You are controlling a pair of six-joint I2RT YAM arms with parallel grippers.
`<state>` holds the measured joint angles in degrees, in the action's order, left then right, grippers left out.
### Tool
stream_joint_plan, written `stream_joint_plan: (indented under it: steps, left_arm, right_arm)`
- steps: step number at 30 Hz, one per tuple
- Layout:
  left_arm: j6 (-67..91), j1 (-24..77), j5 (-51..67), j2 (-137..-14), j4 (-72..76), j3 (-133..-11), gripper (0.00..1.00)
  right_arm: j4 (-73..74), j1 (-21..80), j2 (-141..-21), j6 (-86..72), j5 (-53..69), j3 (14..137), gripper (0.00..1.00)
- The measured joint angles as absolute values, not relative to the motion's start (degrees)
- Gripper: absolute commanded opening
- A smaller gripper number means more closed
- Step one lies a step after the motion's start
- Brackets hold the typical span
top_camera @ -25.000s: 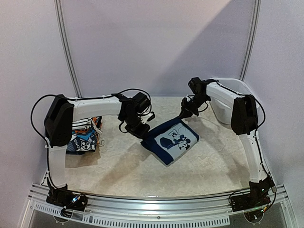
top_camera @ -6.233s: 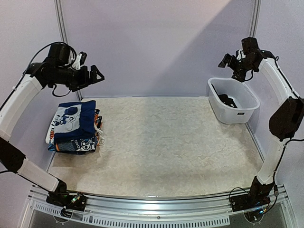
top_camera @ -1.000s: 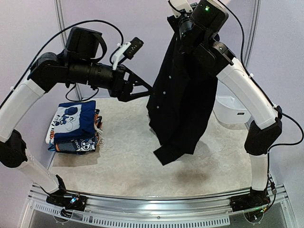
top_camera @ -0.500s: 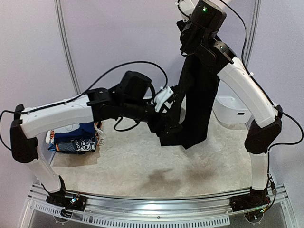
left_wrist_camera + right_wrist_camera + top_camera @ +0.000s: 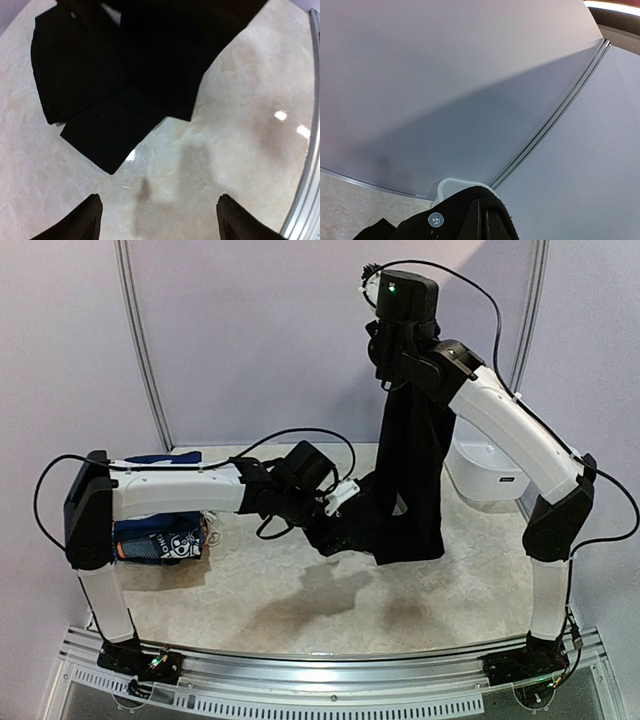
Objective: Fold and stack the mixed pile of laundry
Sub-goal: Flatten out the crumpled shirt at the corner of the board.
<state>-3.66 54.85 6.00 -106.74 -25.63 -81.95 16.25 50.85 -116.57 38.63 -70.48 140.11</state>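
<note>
Roughly midway: folded stack (image 5: 160,540) well to the left of left gripper (image 5: 157,200), jaws spread; black garment (image 5: 410,490), not yet folded, hangs below right gripper (image 5: 480,215), jaws pinching its top.

White plastic tub (image 5: 488,478) at the far right of a beige marbled table (image 5: 300,615) (pale lilac walls (image 5: 250,340) behind)

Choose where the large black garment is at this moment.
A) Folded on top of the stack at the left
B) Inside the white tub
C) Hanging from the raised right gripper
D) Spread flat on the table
C: the black garment hangs down from the right gripper, which holds its top edge high above the table.
</note>
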Motion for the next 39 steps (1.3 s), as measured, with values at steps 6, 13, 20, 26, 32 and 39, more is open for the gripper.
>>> stream_joint_plan:
  steps: [6, 13, 20, 26, 32, 39]
  left_arm:
    - [-3.9, 50.2, 6.9, -112.6, -26.5, -82.1, 0.77]
    - [-5.2, 49.0, 7.8, -121.0, -29.5, -87.6, 0.76]
    - [-5.8, 48.7, 8.1, -125.7, -31.1, -91.7, 0.68]
    - [-5.2, 48.6, 7.1, -127.4, -30.7, -93.0, 0.56]
    - [-2.7, 48.6, 5.7, -128.3, -28.3, -93.4, 0.21]
    - [0.3, 48.5, 6.7, -128.5, -25.2, -93.0, 0.00]
  right_arm:
    - [20.3, 49.2, -112.2, 32.8, -69.5, 136.3, 0.00]
    - [28.7, 47.0, -108.6, 22.5, -65.2, 134.2, 0.00]
    - [33.3, 45.6, -107.7, 16.4, -61.9, 131.5, 0.00]
    - [35.8, 44.9, -107.6, 13.4, -60.0, 131.1, 0.00]
    - [37.2, 44.4, -107.2, 11.1, -58.9, 130.0, 0.00]
    - [39.6, 44.4, -106.1, 8.0, -57.9, 127.9, 0.00]
